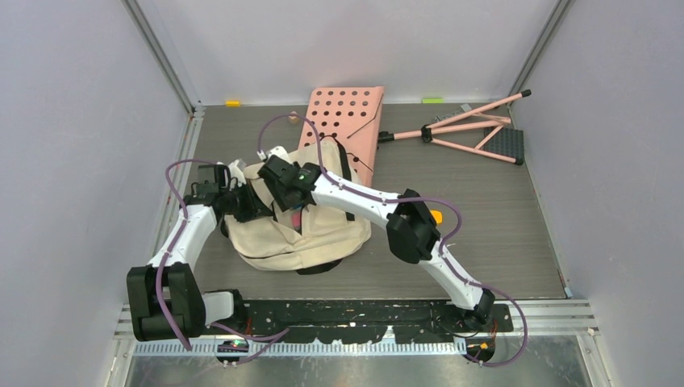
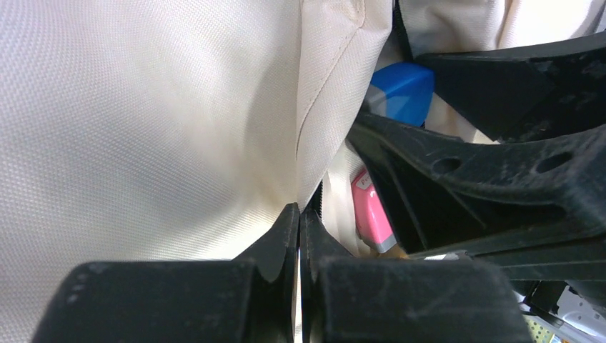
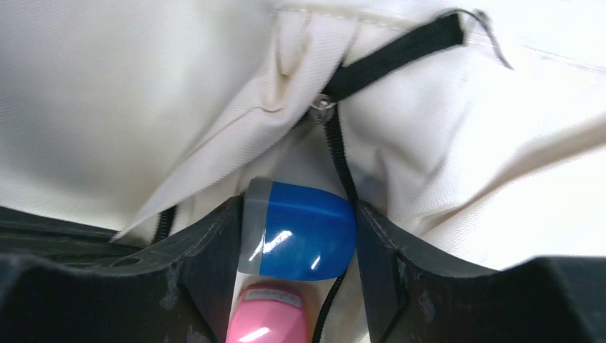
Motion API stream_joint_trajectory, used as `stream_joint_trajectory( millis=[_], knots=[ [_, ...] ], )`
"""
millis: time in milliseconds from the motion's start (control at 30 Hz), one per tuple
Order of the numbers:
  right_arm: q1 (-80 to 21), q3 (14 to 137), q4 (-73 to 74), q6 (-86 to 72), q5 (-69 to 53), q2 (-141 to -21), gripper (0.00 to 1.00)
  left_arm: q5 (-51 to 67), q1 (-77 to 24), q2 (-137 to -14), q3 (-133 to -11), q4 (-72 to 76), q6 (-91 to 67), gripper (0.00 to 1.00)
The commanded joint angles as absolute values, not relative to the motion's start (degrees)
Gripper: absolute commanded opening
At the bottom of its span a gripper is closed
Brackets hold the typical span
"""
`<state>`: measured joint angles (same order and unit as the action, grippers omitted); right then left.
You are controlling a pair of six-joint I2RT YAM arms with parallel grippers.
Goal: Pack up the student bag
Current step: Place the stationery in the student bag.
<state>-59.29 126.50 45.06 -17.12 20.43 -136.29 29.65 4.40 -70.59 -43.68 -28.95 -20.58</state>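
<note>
**Blue-capped item going into pinched-open student bag**

Pinches a fold of cream fabric at the bag mouth with left tool [image 2: 299,230], fingers pressed together on the seam edge. Grips blue-capped item [image 3: 307,236] between the fingers of right tool [image 3: 299,209], part-spread around it, nose toward the gap beside the black zipper [image 3: 336,153]. Shows a pink item [image 3: 268,320] just below the blue one; cannot tell whether separate or one piece. Places student bag [image 1: 298,238] on the surface [image 1: 484,230], centre-left between both arms, with pink perforated board [image 1: 343,117] just behind and pink folding stand [image 1: 472,129] well apart at far right.

Reads as insertion step, item not yet inside.
- May snag item on zipper teeth or loose flap if pushed straight.
- May lose the opening if the thin fold slips from the left pinch, letting fabric collapse over the item.
- May drop item outside the bag if released before passing the zipper line.
- May drag the soft, unanchored bag along instead of entering it.
</note>
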Motion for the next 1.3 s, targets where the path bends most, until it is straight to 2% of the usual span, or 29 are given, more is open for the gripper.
stream_joint_trajectory(
  millis=[0, 67, 133, 167, 233, 367, 533, 800, 1100, 1200, 1267],
  knots=[
    [-56.6, 123.0, 53.8, -15.0, 34.3, -134.0, 0.3, 29.8, 4.7, -68.7, -44.0, -29.4, -20.0, 0.0],
    [-56.6, 123.6, 53.9, -14.9, 30.8, -133.8, 0.34, 30.2, 4.7, -68.8, -44.0, -29.3, -20.0, 0.0],
    [-56.6, 124.6, 53.4, -14.5, 23.9, -133.8, 0.47, 30.6, 4.7, -68.9, -44.0, -29.2, -20.0, 0.0],
    [-56.7, 126.1, 53.6, -14.4, 21.8, -133.8, 0.57, 30.7, 4.7, -68.9, -44.0, -29.2, -20.1, 0.0],
    [-56.9, 128.2, 54.5, -14.4, 16.9, -133.7, 0.69, 30.8, 4.7, -68.9, -44.0, -29.3, -19.9, 0.0],
    [-57.8, 129.0, 55.1, -12.7, 13.5, -131.4, 0.77, 30.6, 4.7, -68.5, -44.0, -29.2, -20.0, 0.0],
    [-59.5, 126.6, 54.8, -11.6, 14.3, -127.0, 0.79, 30.8, 4.7, -68.8, -44.0, -29.1, -20.0, 0.0],
    [-62.5, 122.5, 55.5, -11.2, 21.0, -123.6, 0.77, 31.4, 4.7, -69.0, -43.9, -28.9, -20.2, 0.0],
    [-63.6, 121.7, 57.0, -10.7, 15.5, -125.5, 0.67, 31.6, 4.7, -68.7, -43.9, -28.7, -20.4, 0.0],
    [-64.0, 123.7, 59.1, -10.2, 16.4, -127.5, 0.57, 31.6, 4.7, -68.6, -43.8, -28.8, -20.4, 0.0],
    [-64.0, 124.8, 60.2, -10.3, 20.5, -127.9, 0.4, 31.5, 4.7, -68.4, -43.8, -28.8, -20.4, 0.0]
  ],
)
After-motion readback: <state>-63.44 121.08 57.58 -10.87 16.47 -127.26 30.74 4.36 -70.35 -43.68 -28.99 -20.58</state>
